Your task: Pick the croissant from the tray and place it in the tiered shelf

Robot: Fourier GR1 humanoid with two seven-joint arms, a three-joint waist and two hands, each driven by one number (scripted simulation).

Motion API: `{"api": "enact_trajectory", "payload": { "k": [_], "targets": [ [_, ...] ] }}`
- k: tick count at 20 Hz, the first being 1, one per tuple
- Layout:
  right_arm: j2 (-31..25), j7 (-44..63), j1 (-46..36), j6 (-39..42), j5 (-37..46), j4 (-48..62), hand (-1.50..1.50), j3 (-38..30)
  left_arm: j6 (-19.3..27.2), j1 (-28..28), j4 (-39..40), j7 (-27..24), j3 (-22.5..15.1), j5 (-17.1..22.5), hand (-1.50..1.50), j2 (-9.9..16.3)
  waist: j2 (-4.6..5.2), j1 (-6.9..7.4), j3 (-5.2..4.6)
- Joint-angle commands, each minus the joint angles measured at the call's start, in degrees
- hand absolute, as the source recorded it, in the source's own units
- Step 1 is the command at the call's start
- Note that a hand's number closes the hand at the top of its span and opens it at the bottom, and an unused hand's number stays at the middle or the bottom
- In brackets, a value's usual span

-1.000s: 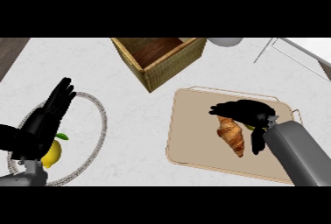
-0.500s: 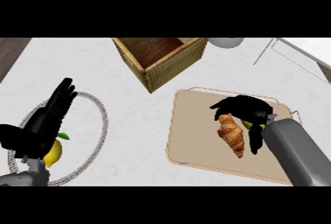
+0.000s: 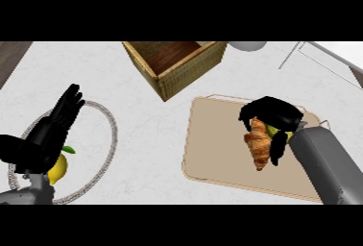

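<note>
We see our right robot hand (image 3: pixel 273 117) curled over the upper end of the croissant (image 3: pixel 259 146), its black fingers wrapped down along the pastry's right side. The croissant is golden-brown, ridged and tapered, lying on the smooth beige tray (image 3: pixel 212 144) with rounded corners. Up and to the left of that hand stands the tiered shelf (image 3: pixel 177 67), a woven, box-shaped basket. Our left robot hand (image 3: pixel 46 137) rests open, fingers straight, over a rope-like ring (image 3: pixel 106 139) on the pale speckled worktop (image 3: pixel 142 120); a yellow lemon (image 3: pixel 60 166) shows beside its palm.
</note>
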Motion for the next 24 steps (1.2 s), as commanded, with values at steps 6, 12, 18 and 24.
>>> {"api": "enact_trajectory", "payload": {
  "k": [6, 12, 18, 24],
  "targets": [
    [3.6, 37.2, -2.3, -9.4, -3.8, 4.5, 1.5, -20.8, 0.7, 1.0, -0.6, 0.0, 1.5, 0.0, 0.0, 0.5, 0.38, -2.94, 0.47],
    [8.1, 62.6, -10.0, -25.8, -1.9, 0.9, 1.5, -29.8, -0.1, 1.3, -0.3, -0.3, 1.1, 0.2, 0.0, 0.6, 0.25, -0.72, 0.24],
    [9.8, 89.0, -21.3, -36.6, 15.1, -1.0, 1.5, -27.3, -0.3, -0.6, -0.5, 0.1, -1.2, 0.0, 0.0, -1.0, 0.67, 1.82, 0.16],
    [10.6, 110.6, -36.8, -32.9, 31.4, 4.5, 1.5, -24.3, 0.0, -2.4, 0.1, 1.3, -1.8, -0.8, 0.0, -1.1, 1.24, 2.63, 0.53]
  ]
}}
